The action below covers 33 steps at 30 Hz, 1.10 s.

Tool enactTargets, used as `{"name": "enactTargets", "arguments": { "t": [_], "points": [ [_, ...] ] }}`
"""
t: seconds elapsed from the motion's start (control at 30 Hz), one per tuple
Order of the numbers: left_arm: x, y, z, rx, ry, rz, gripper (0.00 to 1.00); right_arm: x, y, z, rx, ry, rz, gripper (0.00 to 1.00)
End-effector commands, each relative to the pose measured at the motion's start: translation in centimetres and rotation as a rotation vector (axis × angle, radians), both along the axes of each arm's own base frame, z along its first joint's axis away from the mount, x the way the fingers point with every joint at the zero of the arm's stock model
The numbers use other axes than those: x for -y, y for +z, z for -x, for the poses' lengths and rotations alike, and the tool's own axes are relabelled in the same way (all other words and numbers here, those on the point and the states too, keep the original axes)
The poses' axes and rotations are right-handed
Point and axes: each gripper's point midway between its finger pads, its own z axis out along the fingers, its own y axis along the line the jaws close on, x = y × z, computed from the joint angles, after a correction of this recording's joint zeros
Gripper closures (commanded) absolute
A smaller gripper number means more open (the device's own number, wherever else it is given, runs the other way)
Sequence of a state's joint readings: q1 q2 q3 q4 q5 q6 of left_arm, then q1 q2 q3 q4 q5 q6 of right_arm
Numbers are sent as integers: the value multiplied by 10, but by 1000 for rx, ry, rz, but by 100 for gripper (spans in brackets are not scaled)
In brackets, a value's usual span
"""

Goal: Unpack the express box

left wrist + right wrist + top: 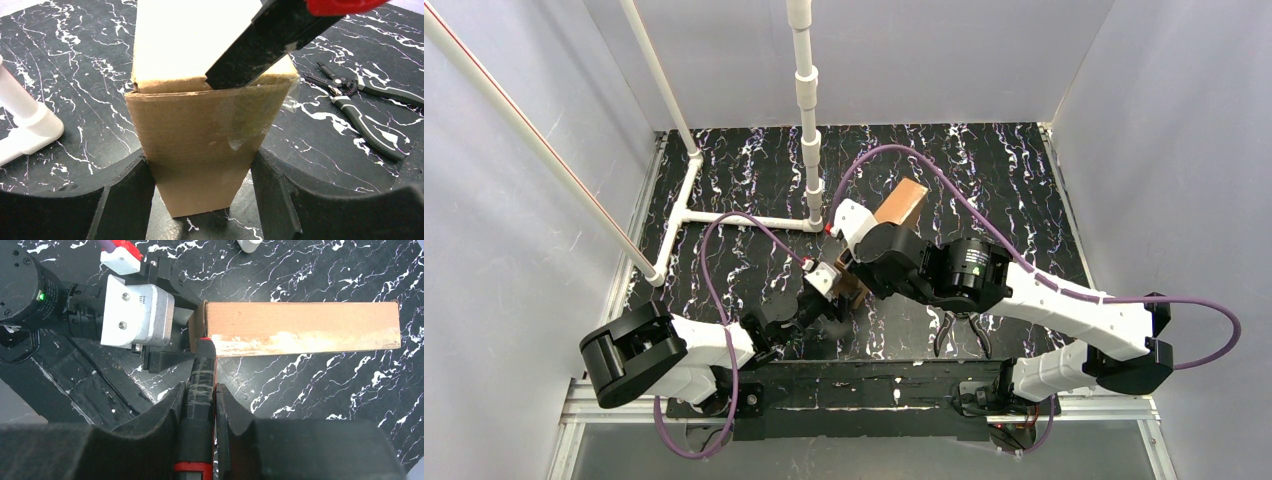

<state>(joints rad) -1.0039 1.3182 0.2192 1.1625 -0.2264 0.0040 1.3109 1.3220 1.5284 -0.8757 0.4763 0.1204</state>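
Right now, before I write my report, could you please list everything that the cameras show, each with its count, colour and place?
express box: one, brown cardboard, near the table's middle, its near end between the left tool's fingers
cutter: one, black with red, tip at the box's near end
pliers: one pair, black handles, lying on the table right of the box
pipe frame: one, white, far left part of the table
table: one, black with white veins, under everything
left tool: one, black, closed on the express box
right tool: one, black, closed on the cutter's handle
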Motion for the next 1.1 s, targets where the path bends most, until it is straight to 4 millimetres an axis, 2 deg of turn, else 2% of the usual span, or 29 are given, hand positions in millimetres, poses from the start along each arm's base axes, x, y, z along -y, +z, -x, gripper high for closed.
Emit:
{"name": "enactTargets", "arguments": {
  "t": [0.0,0.23,0.33,0.47,0.7,0.9,1.07],
  "points": [
    [-5,11,-1,38,20,23,70,34,2,3,2,-48,90,99],
    [-4,10,-2,30,26,27,70,24,-12,4,-1,-42,98,99],
    [-9,9,-6,25,61,26,72,20,-7,6,12,-49,87,99],
    [-12,6,-8,3,88,40,73,29,2,11,23,-59,85,99],
    [-11,2,-10,-9,99,40,74,42,0,19,-6,-59,66,99],
    [-15,6,-11,7,109,37,75,45,-6,21,-19,-64,83,99],
    [-14,6,-10,7,101,39,75,41,-13,19,-12,-64,80,99]
  ]
}}
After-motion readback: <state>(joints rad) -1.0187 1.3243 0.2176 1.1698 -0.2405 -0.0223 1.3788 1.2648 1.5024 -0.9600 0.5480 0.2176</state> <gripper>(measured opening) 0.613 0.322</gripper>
